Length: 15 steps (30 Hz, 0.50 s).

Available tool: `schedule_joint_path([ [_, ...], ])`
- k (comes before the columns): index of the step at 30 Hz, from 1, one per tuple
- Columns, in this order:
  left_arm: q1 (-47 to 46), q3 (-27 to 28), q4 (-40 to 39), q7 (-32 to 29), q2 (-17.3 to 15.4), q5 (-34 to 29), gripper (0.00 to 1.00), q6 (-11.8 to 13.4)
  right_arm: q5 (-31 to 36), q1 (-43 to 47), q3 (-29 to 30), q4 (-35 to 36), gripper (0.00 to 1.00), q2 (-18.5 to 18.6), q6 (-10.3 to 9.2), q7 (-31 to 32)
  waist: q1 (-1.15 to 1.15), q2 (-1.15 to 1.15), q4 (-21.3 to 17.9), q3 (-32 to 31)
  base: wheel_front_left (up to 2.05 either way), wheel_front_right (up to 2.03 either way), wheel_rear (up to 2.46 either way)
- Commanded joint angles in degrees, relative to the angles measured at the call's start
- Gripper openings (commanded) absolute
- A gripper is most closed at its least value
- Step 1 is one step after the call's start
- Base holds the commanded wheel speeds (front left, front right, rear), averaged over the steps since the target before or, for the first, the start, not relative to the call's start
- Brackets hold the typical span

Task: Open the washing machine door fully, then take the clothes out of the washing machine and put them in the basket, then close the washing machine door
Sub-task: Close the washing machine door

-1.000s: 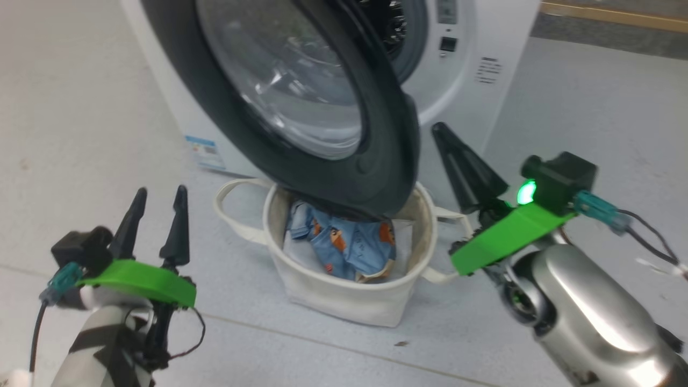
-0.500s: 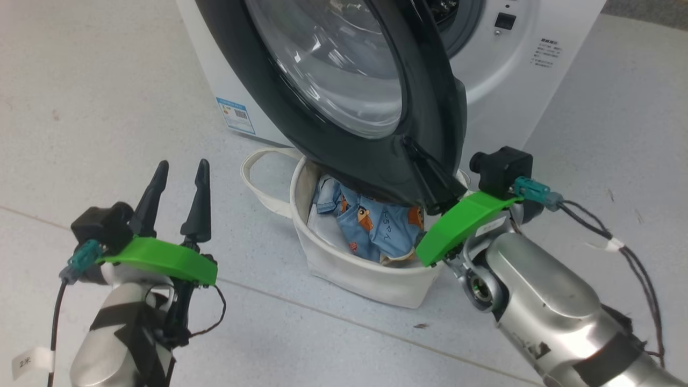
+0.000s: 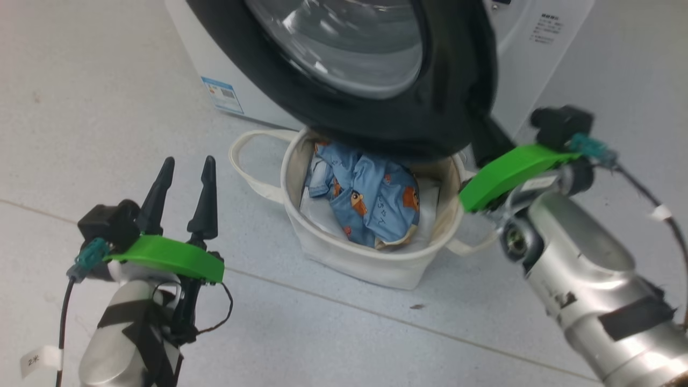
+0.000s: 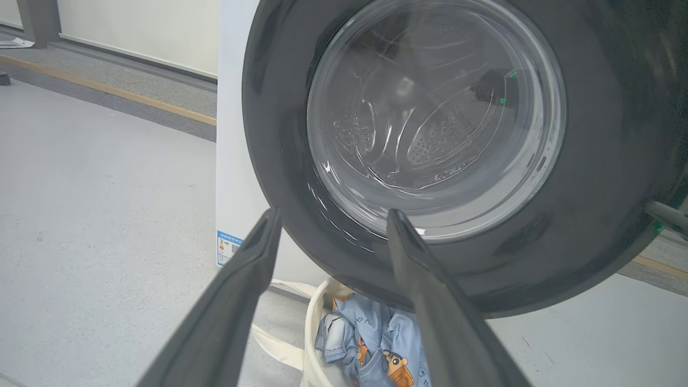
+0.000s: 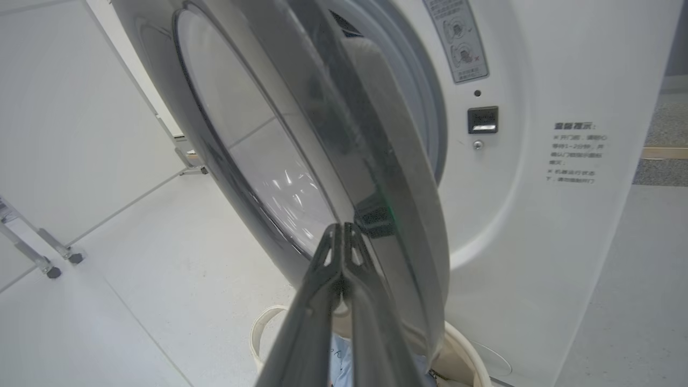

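My right gripper (image 5: 339, 228) is holding its two fingers pressed flat together with nothing between them. Their tips are bearing on the glossy black rim of the washing machine door (image 5: 279, 140), low down near its free edge. My left gripper (image 3: 189, 160) is hanging with its jaws spread wide and empty above the floor (image 3: 80, 107), left of the basket (image 3: 371, 257), touching neither basket nor door.

Change noted: a second ago my right fingers were standing clear to the right of the door's edge. Now they are lying against it, and the door is swinging in toward the washing machine (image 3: 524, 75). The head camera is shifting too, so I am discounting the drift of the whole picture.

In the right wrist view a gap is showing between the door and the grey gasket (image 5: 430, 123), so the door is not yet shut.

The clothes (image 3: 371, 201) are lying in the basket, directly under the door's lower rim. In my judgement unloading is finished and closing is under way.
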<state>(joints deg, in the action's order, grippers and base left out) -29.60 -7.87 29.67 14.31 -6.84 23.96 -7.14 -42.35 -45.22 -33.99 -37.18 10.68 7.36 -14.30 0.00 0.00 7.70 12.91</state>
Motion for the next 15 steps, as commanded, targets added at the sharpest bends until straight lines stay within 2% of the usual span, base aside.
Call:
schedule_joint_path([
  [1, -2.74, 2.15, -2.37, 0.69, -0.81, -0.79, 1.0, -0.29, 0.7, -2.9, 1.97, 0.91, 0.0, 0.39, 0.13, -0.68, 0.0, 0.0, -0.3, 1.24, 0.0, 0.0, 0.0],
  [15, -4.51, 1.33, -2.84, 0.69, 0.95, -2.39, 1.0, -0.34, 3.53, -14.07, 9.16, -6.21, 0.0, 1.12, 0.13, -0.69, 0.0, 0.0, -0.35, 6.86, 0.0, 0.0, 0.0],
])
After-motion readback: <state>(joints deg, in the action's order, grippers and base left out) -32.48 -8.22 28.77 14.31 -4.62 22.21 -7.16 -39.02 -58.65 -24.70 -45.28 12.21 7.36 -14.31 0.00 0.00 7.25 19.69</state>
